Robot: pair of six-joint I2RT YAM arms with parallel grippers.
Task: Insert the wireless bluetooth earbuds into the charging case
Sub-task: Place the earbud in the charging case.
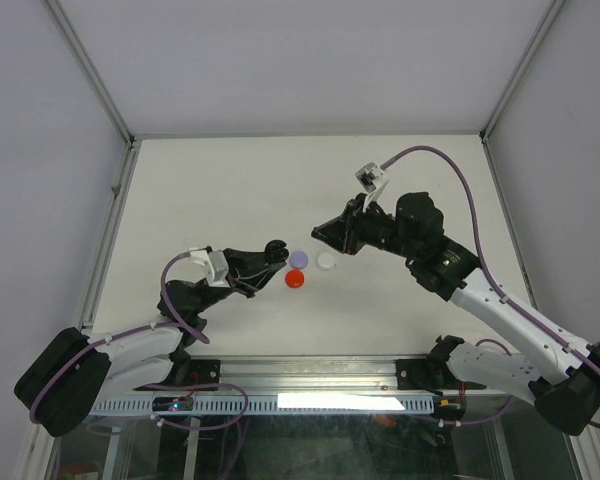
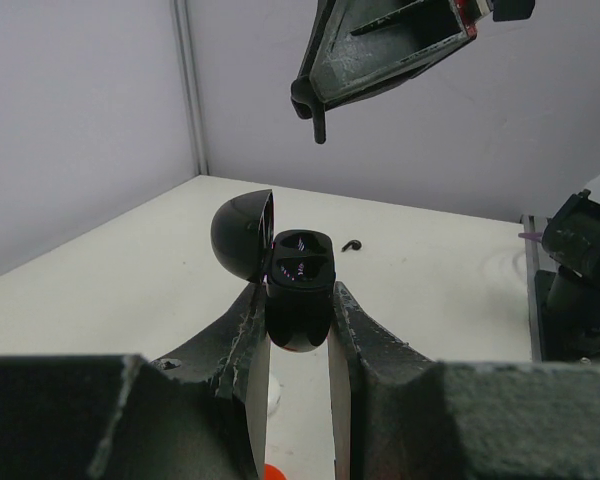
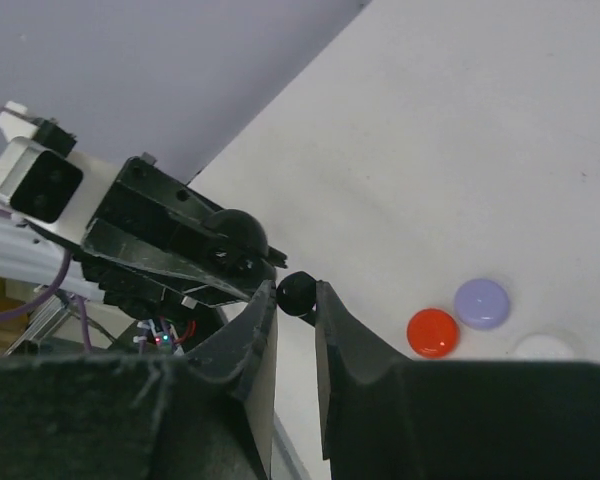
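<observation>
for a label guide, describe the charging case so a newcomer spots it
Find the left gripper over the white table. Between its fingers sits the charging case: a glossy black egg, lid flipped open, unlike the flat red disc, purple disc and white disc nearby.

A white table (image 1: 210,190) fills the middle of the top view. Near its centre lie three small discs: a purple disc (image 1: 299,259), a white disc (image 1: 326,260) just to its right, a red disc (image 1: 295,279) just below the purple. In the left wrist view a black earbud (image 2: 352,244) lies on the table, right of centre
</observation>
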